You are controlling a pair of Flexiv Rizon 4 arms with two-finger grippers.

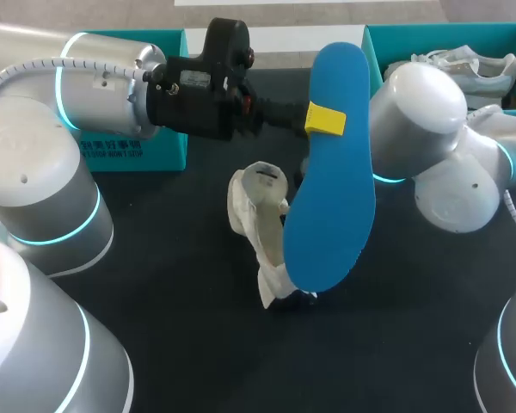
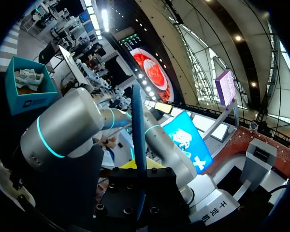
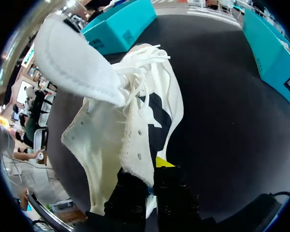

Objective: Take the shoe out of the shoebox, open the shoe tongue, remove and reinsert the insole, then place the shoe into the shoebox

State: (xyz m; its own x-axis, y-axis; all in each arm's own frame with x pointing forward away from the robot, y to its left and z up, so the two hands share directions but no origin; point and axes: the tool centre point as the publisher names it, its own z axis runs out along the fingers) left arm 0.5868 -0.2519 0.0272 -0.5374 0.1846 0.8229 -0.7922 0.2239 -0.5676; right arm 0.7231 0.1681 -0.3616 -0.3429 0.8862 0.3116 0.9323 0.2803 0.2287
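Blue insole (image 1: 331, 198) is up in the air, out of the shoe, with the left gripper (image 1: 325, 119) clamped on its edge. Its long axis is steep and its lower end is beside the white shoe (image 1: 260, 215). The shoe is at mid-table (image 1: 172, 258), tongue open, with the right gripper (image 3: 152, 180) pinching its side wall. The insole looks flat and stiff.

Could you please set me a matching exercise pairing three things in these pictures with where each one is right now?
Things:
1. blue insole
2. white shoe
3. pale sneaker

Places:
A. inside the teal shoebox
B. held up in the left gripper
C. gripped by the right gripper

Pairs: 1-B, 2-C, 3-A.
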